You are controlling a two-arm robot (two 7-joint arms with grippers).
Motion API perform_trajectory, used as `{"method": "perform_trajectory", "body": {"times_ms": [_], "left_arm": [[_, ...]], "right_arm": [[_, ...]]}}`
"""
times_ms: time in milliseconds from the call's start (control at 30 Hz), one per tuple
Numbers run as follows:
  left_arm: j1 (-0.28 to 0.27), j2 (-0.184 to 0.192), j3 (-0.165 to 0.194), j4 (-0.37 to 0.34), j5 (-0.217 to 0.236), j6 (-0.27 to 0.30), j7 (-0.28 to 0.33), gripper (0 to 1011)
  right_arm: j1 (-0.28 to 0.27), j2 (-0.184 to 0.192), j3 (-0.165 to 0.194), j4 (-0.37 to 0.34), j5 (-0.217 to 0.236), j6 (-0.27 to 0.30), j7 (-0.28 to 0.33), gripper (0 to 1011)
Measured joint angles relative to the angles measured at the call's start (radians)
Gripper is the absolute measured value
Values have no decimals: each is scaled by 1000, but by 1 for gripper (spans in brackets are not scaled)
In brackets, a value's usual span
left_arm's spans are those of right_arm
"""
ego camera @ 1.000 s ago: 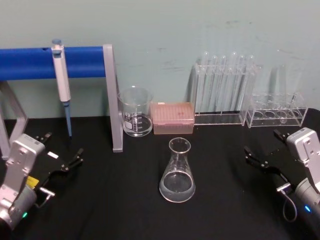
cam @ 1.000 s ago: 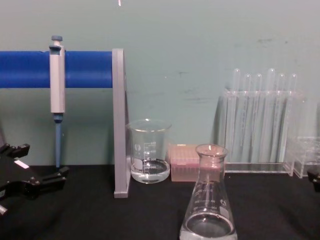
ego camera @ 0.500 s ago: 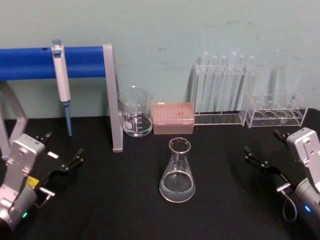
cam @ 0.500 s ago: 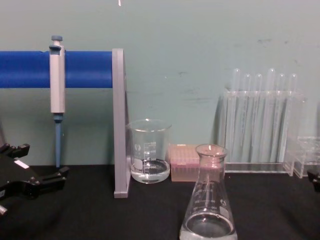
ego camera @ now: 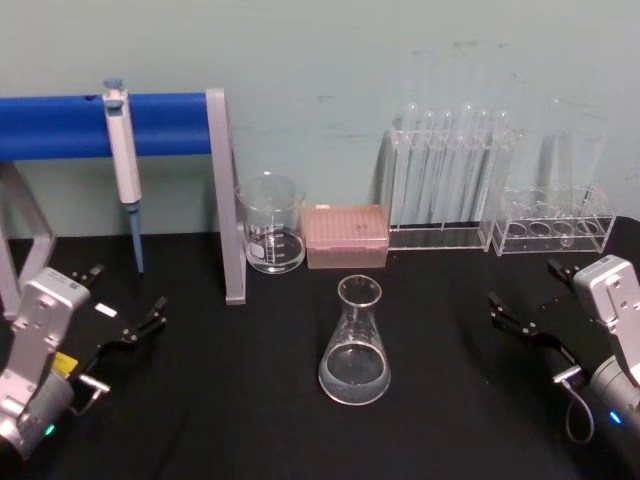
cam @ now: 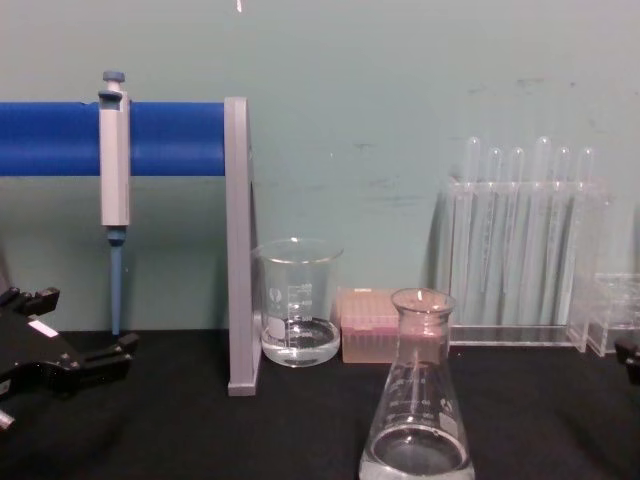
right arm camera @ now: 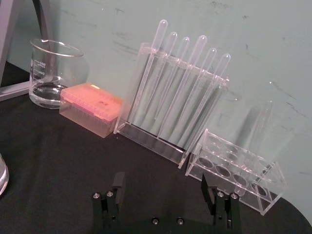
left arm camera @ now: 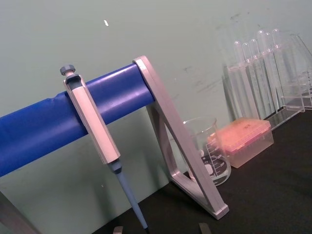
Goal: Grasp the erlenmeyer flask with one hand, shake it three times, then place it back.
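Flanking the erlenmeyer flask (ego camera: pixel 354 350), well apart: left hand (ego camera: pixel 128 288), right hand (ego camera: pixel 522 282).

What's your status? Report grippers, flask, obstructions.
Left gripper open, far left. Right gripper open, far right. Flask upright, mid-table, ungripped. Beaker, pink box behind, apart.

This is a laboratory bench; a black table (ego camera: pixel 230 400) stands against a pale green wall (ego camera: pixel 330 60); the glassware marks it: an erlenmeyer flask (ego camera: pixel 354 345) holding a little clear liquid, a graduated beaker (ego camera: pixel 271 225), a clear rack (ego camera: pixel 445 180) of tall test tubes and a lower rack (ego camera: pixel 553 220) beside it; a pipette (ego camera: pixel 124 160) hangs on a blue bar (ego camera: pixel 60 125) with a grey upright; a pink tip box (ego camera: pixel 345 236) sits just beside the beaker.
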Motion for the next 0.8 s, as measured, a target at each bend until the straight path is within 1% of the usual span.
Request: {"method": "perform_trajectory", "body": {"times_ms": [200,400,567,667,733,800], "left_arm": [[0,0,0,0,0,0,0,1001],[0,0,0,0,0,0,0,1001],[0,0,0,0,0,0,0,1001],[0,0,0,0,0,0,0,1001],[0,0,0,0,0,0,0,1001],[0,0,0,0,0,0,0,1001]], "right_arm": [[0,0,0,0,0,0,0,1000],[-10,1,17,-9,-4,0,13,1000],[-30,11,38,-40,4,3,41,1000],[-51,22,52,-71,9,10,56,1000],[-55,24,55,-76,10,11,59,1000],[-72,31,64,-98,12,15,66,1000]]}}
